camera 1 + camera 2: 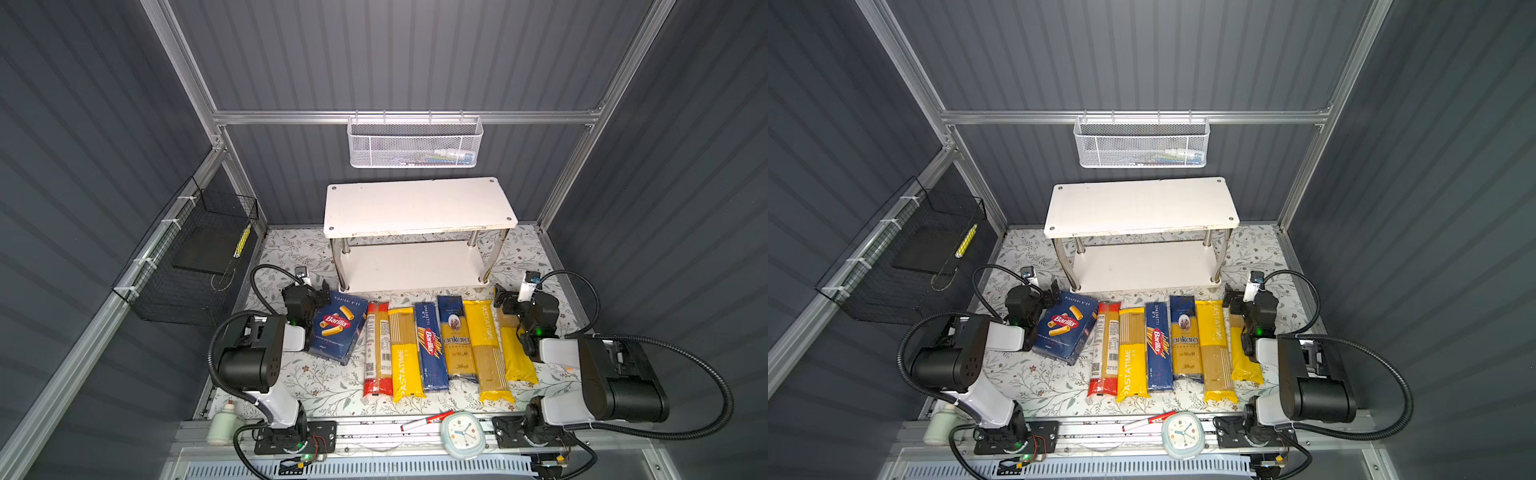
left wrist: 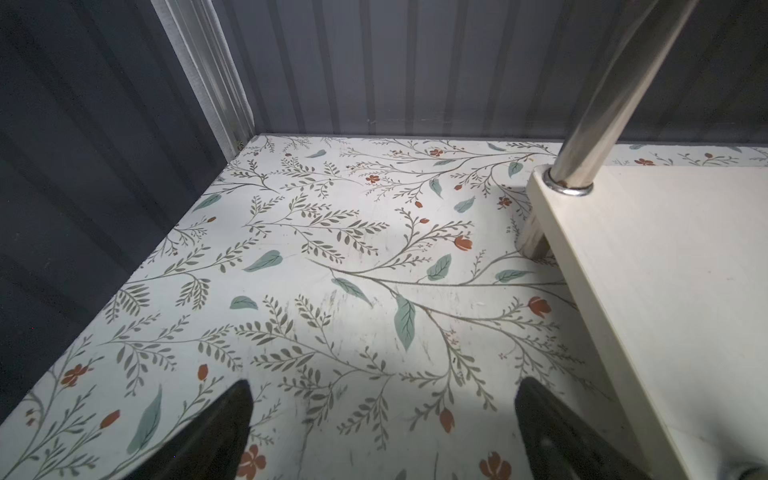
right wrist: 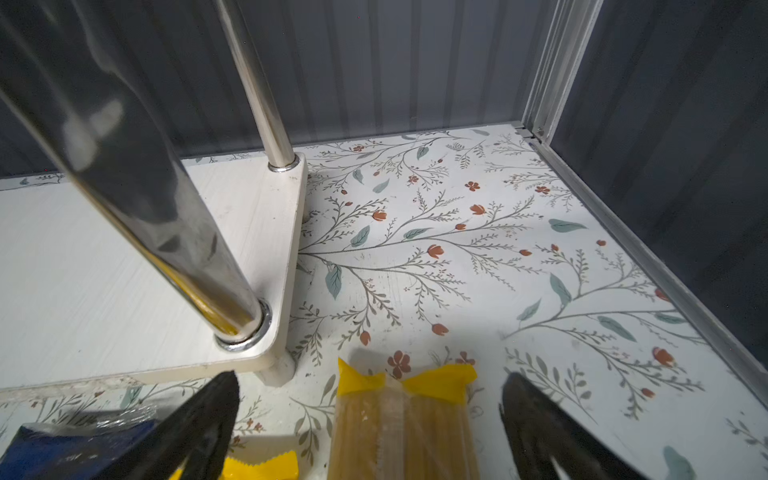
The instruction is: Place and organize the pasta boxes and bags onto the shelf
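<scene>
Floral tabletop (image 1: 324, 386) | left pincer (image 2: 384, 384) spread wide, empty | right pincer (image 3: 370, 376) spread wide, empty

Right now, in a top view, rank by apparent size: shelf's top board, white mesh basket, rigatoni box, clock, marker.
1. shelf's top board
2. white mesh basket
3. rigatoni box
4. clock
5. marker

A robot test cell: grey corrugated walls (image 1: 415, 54), aluminium framing (image 1: 403, 117), two arms bolted to the frame at the front edge of a floral-papered worktop (image 1: 332, 386).
</scene>
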`<control>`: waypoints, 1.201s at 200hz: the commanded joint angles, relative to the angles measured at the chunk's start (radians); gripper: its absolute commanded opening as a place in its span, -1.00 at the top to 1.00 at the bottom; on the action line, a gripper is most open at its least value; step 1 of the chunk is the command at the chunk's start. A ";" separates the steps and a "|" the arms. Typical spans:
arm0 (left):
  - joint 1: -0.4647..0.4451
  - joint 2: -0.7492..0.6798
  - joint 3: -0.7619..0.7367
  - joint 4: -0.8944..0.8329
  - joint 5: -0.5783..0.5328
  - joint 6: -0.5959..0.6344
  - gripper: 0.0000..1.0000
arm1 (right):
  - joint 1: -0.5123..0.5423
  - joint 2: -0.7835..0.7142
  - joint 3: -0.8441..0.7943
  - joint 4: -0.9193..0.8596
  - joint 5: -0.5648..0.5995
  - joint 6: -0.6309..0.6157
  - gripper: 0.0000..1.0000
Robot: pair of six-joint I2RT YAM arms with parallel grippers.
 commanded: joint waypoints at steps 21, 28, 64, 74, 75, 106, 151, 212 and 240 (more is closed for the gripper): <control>-0.008 0.036 0.004 -0.062 0.047 0.035 -0.99 | -0.004 0.010 0.021 0.026 -0.003 0.002 -0.98; -0.008 0.036 0.004 -0.062 0.047 0.036 -0.99 | -0.004 0.009 0.020 0.025 -0.004 0.002 -0.98; -0.008 0.036 0.004 -0.062 0.046 0.036 -0.99 | -0.005 0.010 0.021 0.025 -0.006 0.003 -0.98; -0.008 0.036 0.003 -0.062 0.046 0.036 -0.99 | -0.005 0.009 0.021 0.024 -0.005 0.002 -0.98; -0.009 0.036 0.003 -0.062 0.046 0.036 -0.99 | -0.005 0.009 0.021 0.024 -0.005 0.002 -0.98; -0.009 0.036 0.004 -0.062 0.046 0.036 -0.99 | -0.005 0.011 0.021 0.025 -0.005 0.002 -0.98; -0.008 0.036 0.003 -0.063 0.046 0.036 -0.99 | -0.005 0.011 0.022 0.024 -0.004 0.002 -0.98; -0.009 0.036 0.008 -0.070 0.047 0.036 -0.99 | -0.007 0.010 0.022 0.022 -0.009 0.003 -0.98; -0.008 0.034 0.006 -0.060 0.032 0.032 -1.00 | -0.007 0.009 0.021 0.024 -0.008 0.003 -0.98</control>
